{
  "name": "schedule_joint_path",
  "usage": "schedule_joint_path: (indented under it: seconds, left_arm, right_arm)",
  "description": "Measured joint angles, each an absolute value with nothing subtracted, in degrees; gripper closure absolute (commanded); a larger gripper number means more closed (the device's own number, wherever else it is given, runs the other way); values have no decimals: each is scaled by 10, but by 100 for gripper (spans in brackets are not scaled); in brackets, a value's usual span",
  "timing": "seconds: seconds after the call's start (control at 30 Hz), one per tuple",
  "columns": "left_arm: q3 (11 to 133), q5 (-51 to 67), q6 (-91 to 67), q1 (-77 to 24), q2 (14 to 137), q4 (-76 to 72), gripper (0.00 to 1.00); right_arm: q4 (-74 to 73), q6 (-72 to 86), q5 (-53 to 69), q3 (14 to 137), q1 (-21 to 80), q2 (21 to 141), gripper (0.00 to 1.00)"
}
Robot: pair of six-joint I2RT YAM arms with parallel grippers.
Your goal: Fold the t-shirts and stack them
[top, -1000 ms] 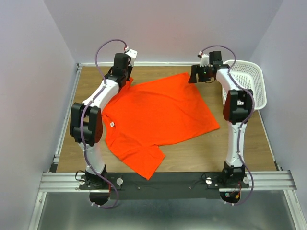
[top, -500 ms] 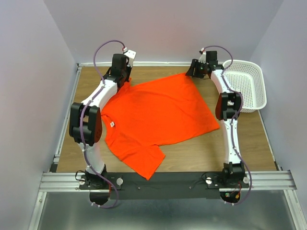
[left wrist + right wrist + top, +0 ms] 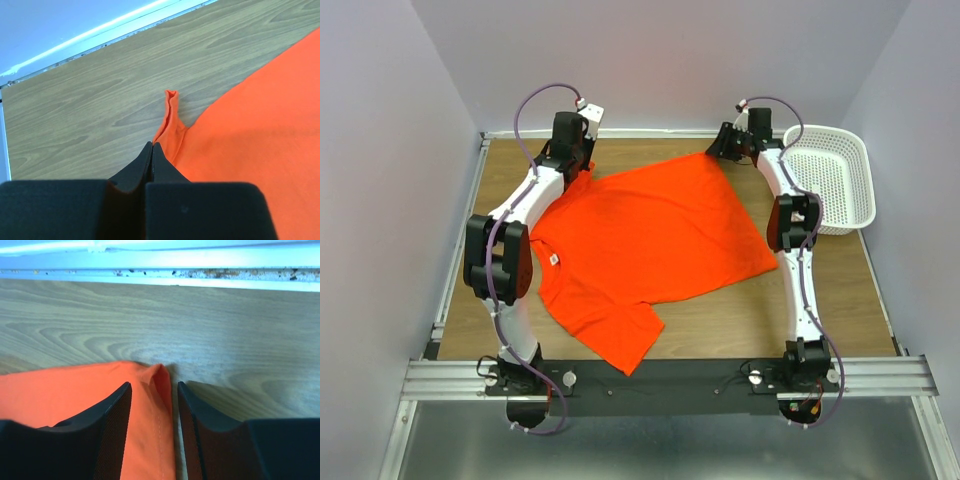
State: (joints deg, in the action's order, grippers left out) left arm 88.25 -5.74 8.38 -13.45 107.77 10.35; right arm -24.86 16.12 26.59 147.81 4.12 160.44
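- Orange-red shirt [image 3: 650, 240] lies spread flat and askew on the wooden counter [image 3: 730, 320], with its white neck label [image 3: 553, 259] at the left side and one sleeve pointing toward the near edge
- Left pincer [image 3: 151, 150] is at the shirt's far left tip, jaws pressed together on a pinch of the fabric; a narrow fold of cloth runs on beyond the tips, held up above the wood
- Right pincer [image 3: 152, 390] is at the shirt's far right corner, jaws about half apart and straddling the hem; the corner lies on the wood between the black fingers [image 3: 110, 430], with a gap showing on the right side, so it is not clamped
- Both of these shirt corners sit near the counter's far edge, where a pale strip meets the wall
- White lattice basket [image 3: 860, 170] stands at the far right of the counter, just beside the right arm and apart from the shirt
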Motion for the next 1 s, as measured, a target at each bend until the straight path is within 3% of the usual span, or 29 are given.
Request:
schedule_joint_path:
  seconds: [0.27,0.5,0.77,1.0]
  left_arm:
    - [882,-55,83,-135,1078,103,100]
    - [882,-53,83,-135,1078,103,100]
    - [882,-53,77,-133,1070,103,100]
    - [867,-53,62,-120,1003,84,100]
  right_arm:
    - [-216,178,279,1490,41,1623,69]
    - [-206,179,299,1490,41,1630,98]
    - [-205,153,315,1477,41,1616,100]
    - [-205,93,315,1392,41,1471,99]
